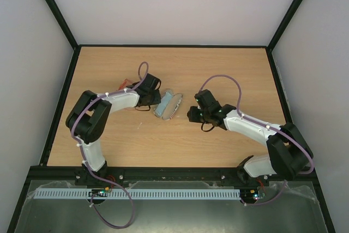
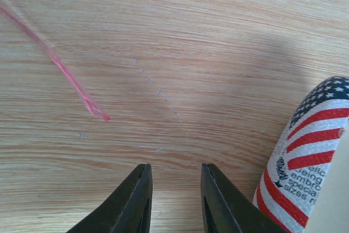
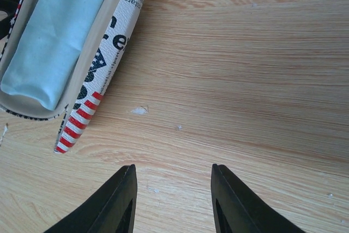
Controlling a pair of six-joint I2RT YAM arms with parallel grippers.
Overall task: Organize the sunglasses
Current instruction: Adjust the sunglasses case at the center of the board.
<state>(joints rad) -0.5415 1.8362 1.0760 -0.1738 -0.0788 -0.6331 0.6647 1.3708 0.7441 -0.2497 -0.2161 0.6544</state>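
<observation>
The sunglasses (image 1: 125, 85) show as a bit of red frame at the table's left middle, mostly hidden behind my left arm. In the left wrist view only one thin translucent red temple arm (image 2: 65, 75) lies on the wood, ahead and left of my left gripper (image 2: 174, 173). That gripper (image 1: 146, 102) is open and empty, between the sunglasses and the case. My right gripper (image 1: 191, 114) is open and empty just right of the case; in its own view (image 3: 173, 175) it hovers over bare wood.
The flag-printed case (image 1: 174, 106) lies open mid-table with the light blue cloth (image 1: 163, 105) inside. The case (image 3: 90, 96) and cloth (image 3: 54, 36) show upper left in the right wrist view. The case's end (image 2: 311, 151) is right of the left fingers. Black frame rails edge the table.
</observation>
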